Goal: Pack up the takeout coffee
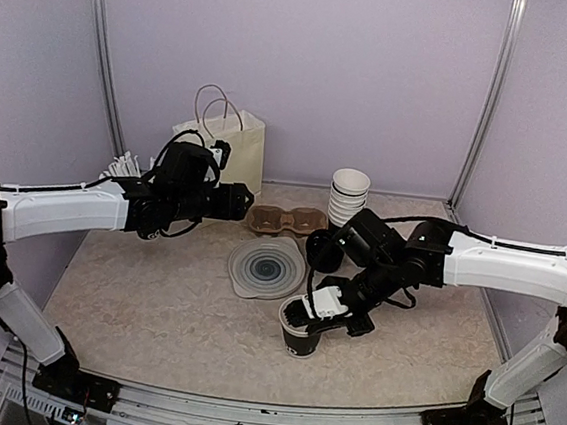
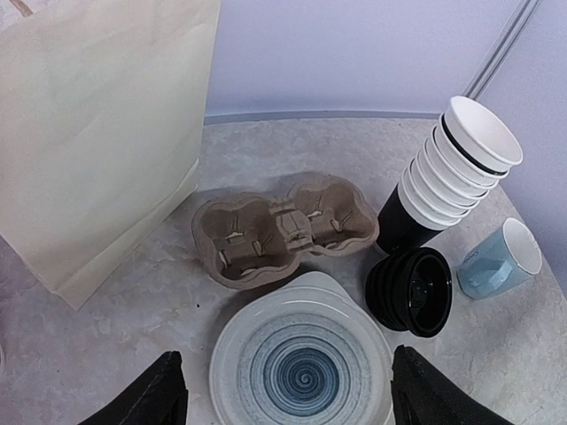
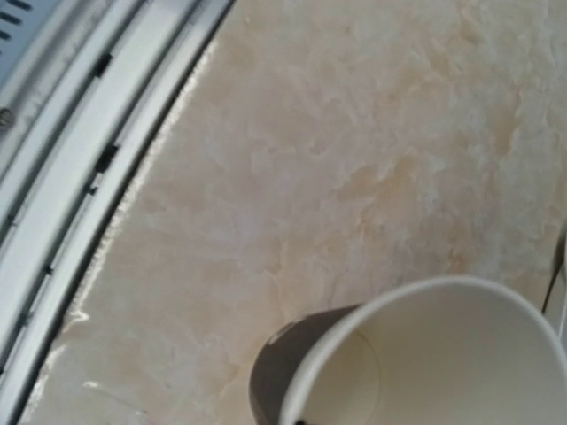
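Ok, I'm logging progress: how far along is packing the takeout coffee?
Done: one black cup stands apart from the stack. In hand: the right pincer looks shut on its rim; the cup has no lid. Still to do: a lid from the lid pile, then the empty carrier and the bag. The left pincer hangs open.

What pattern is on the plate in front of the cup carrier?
A blue-grey concentric swirl on the plate, darkest at the centre, with a pale rim; clearest in the left wrist view.
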Robot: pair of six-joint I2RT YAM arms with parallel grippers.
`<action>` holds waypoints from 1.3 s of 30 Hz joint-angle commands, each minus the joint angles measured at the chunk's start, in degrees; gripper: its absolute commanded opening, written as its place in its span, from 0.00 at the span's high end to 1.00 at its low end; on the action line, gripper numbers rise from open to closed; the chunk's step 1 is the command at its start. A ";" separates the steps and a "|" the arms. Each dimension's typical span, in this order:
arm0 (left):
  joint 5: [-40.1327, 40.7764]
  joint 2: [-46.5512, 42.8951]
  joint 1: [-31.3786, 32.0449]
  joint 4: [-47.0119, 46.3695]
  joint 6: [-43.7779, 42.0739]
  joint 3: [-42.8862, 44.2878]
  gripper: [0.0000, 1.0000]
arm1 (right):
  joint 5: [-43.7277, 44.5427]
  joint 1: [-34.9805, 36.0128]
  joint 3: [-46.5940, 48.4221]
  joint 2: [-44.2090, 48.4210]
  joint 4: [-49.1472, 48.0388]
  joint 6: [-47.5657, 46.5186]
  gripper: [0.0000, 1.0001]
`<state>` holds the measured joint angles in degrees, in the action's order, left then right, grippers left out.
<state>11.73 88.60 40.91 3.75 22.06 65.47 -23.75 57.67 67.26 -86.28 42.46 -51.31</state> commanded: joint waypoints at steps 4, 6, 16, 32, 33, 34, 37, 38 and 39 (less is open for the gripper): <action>-2.69 2.88 0.52 0.40 0.38 3.24 0.23 | 0.58 1.03 -2.96 -0.97 -5.23 1.04 1.00; -3.00 4.06 0.93 0.34 0.22 4.23 0.24 | 0.31 1.04 -3.57 -1.21 -5.13 1.04 0.95; -2.76 14.12 5.26 3.70 -1.24 16.30 0.27 | -3.97 -0.19 1.93 1.24 4.81 -1.49 0.59; -5.61 37.60 7.98 20.93 1.90 43.58 0.43 | -17.75 -39.15 -5.95 9.34 -12.66 17.67 0.61; -5.42 38.34 8.04 22.51 2.16 44.76 0.43 | -18.05 -40.68 -6.56 9.42 -13.74 19.13 0.61; -5.30 39.52 8.02 23.73 2.38 45.76 0.42 | -18.39 -42.12 -7.05 9.46 -14.64 20.23 0.61; -4.66 42.09 8.08 27.07 3.13 48.20 0.42 | -18.19 -44.64 -8.27 9.40 -16.66 22.81 0.60; -4.84 42.49 8.13 27.44 3.16 48.40 0.43 | -18.18 -45.12 -8.27 9.24 -16.81 23.03 0.60; -5.38 42.82 8.09 27.54 3.16 48.23 0.44 | -18.18 -45.44 -8.29 9.08 -16.91 23.15 0.60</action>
<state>6.79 129.67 48.73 26.35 24.25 111.57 -39.90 13.98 59.66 -78.04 29.95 -33.15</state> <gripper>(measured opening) 0.572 0.397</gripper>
